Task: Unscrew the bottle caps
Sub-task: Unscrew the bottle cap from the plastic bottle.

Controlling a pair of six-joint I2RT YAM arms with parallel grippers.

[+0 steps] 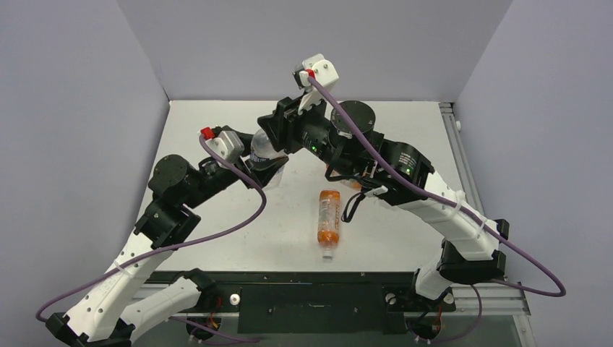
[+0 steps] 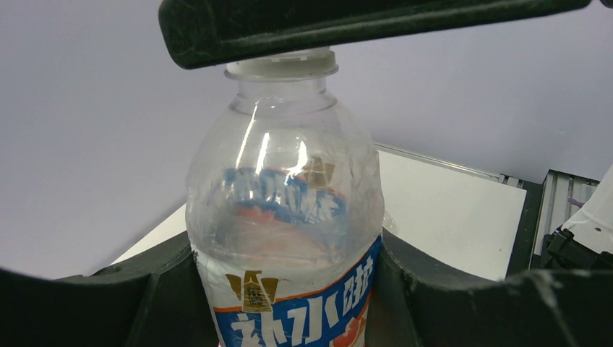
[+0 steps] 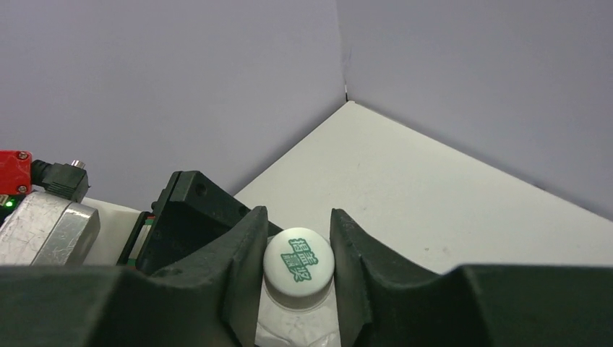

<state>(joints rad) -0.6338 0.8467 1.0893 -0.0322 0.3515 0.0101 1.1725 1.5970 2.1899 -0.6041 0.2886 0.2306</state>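
Right gripper fingers fill the foreground of the right wrist view, pressed against both sides of the green-marked cap, whose top faces the camera. Finding: this pincer is pinching that cap.

Left gripper is clamped round the labelled body of the clear bottle, one finger on each side.

Location: the clear bottle is over the left-centre of the table, between the two arms. Whether its base touches the surface cannot be told.

Orientation: in the left wrist view the long axis stands upright, neck uppermost and pointing into the right gripper. One right finger crosses the top of that view and covers the cap down to its collar.

Surroundings: an orange bottle lies flat near the table's centre, apart from both grippers. Its long axis runs near-to-far, with its white cap toward the arm bases. The right arm overhangs the far centre of the table and blocks what lies beneath. Grey walls enclose three sides.
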